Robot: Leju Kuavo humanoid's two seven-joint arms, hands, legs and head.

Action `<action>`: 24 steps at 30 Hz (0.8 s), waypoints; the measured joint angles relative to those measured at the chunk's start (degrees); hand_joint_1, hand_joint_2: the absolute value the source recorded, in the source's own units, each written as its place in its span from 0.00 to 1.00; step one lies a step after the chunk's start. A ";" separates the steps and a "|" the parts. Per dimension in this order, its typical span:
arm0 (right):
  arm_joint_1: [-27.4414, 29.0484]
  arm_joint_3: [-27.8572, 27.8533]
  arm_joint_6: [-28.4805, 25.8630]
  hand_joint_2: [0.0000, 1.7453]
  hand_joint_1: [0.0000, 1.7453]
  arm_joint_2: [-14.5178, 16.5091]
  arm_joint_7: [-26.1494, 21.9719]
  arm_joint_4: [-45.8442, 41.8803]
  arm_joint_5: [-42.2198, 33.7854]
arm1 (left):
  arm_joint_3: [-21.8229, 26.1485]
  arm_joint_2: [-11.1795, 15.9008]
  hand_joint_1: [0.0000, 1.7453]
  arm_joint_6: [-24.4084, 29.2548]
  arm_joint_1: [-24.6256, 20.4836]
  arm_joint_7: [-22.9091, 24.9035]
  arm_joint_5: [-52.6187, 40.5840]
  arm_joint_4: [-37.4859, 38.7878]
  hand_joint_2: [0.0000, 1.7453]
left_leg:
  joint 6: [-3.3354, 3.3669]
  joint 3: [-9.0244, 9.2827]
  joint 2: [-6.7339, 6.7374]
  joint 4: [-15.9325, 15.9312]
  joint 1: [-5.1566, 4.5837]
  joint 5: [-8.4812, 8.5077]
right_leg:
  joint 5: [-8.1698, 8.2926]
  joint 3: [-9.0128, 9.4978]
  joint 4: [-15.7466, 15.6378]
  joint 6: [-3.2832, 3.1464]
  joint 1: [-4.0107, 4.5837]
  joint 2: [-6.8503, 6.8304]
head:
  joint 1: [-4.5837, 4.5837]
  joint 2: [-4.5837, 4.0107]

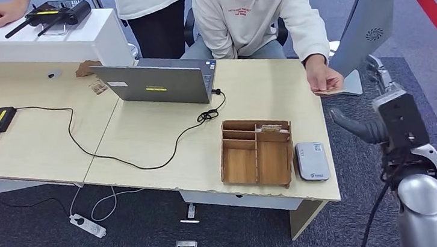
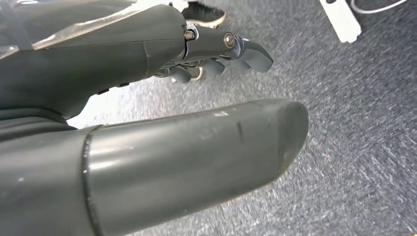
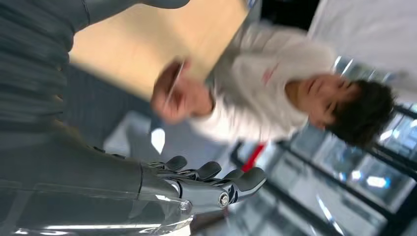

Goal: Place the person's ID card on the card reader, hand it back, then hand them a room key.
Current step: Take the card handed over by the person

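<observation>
Fingers of the robot's right hand [image 3: 206,184] lie straight and a little apart, holding nothing; in the head view this dark grey hand [image 1: 358,127] reaches out beyond the right edge of the pale wooden desk [image 1: 163,138]. Just beyond it a person in a white sweatshirt [image 1: 257,14] holds out a thin card [image 1: 324,92] pinched in their own hand [image 1: 324,80] at the desk's far right corner; the right wrist view shows the same card [image 3: 175,83] edge-on and blurred. On the desk's near right part a flat grey card reader [image 1: 311,162] lies just beside a brown wooden organiser box [image 1: 256,153], whose back slot holds pale cards [image 1: 272,128]. The left hand [image 2: 216,51] hangs over grey carpet [image 2: 354,123], its dark fingers [image 2: 246,49] loosely bent and holding nothing.
</observation>
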 joint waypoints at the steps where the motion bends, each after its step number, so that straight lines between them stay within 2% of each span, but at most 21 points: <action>1: -0.17 0.01 -1.16 1.00 0.00 -0.17 -1.28 0.04 5.87 | -0.14 -0.02 0.00 -0.02 -0.16 0.03 -0.61 -0.11 0.00 | 0.00 0.00 0.00 0.00 0.00 0.00 | 0.00 0.00 0.00 0.00 0.00 0.00 | 0.00 0.00; 3: -0.54 0.01 -2.93 1.00 0.00 -0.60 -3.53 0.19 14.38 | -0.50 -0.07 0.00 -0.28 -0.71 0.17 -1.62 -0.39 0.00 | 0.00 0.00 -0.01 0.00 0.00 0.00 | 0.00 0.01 0.00 0.00 0.00 -0.01 | 0.01 0.00; 5: -0.90 0.00 -4.01 1.00 0.00 -1.01 -4.88 0.43 18.96 | -0.85 -0.11 0.00 -0.61 -1.27 0.30 -2.20 -0.65 0.00 | 0.00 0.00 -0.02 0.00 0.00 0.00 | 0.00 0.02 0.00 0.00 0.00 -0.02 | 0.01 0.00; 10: -1.15 -0.01 -4.61 1.00 0.00 -1.66 -5.68 0.79 21.02 | -1.36 -0.17 0.00 -0.83 -1.91 0.32 -2.54 -1.03 0.00 | 0.00 0.00 -0.02 0.00 0.01 0.00 | 0.00 0.02 0.00 0.00 0.00 -0.02 | 0.01 0.00; 12: -1.34 0.05 -5.69 1.00 0.00 -1.96 -6.50 1.14 24.01 | -1.48 -0.17 0.00 -0.83 -1.98 0.27 -2.71 -1.16 0.00 | 0.00 -0.01 -0.01 0.00 0.01 0.00 | 0.00 0.02 0.00 0.00 0.00 -0.02 | 0.01 0.00; 18: -4.48 1.35 -15.62 1.00 0.00 -2.99 -11.27 6.02 39.56 | -1.74 -0.41 0.00 -0.67 -2.68 -0.30 -2.51 -1.22 0.00 | 0.00 -0.04 -0.02 0.00 0.01 0.00 | 0.00 0.03 0.01 0.00 0.00 -0.02 | 0.01 0.00; 24: -9.97 3.78 -20.63 1.00 0.00 -2.74 -13.62 15.78 39.36 | -1.85 -0.65 0.00 -0.13 -2.34 -1.28 0.03 -1.23 0.00 | 0.01 -0.04 -0.02 0.00 0.01 0.02 | 0.01 0.05 0.02 0.00 0.00 -0.03 | 0.01 0.00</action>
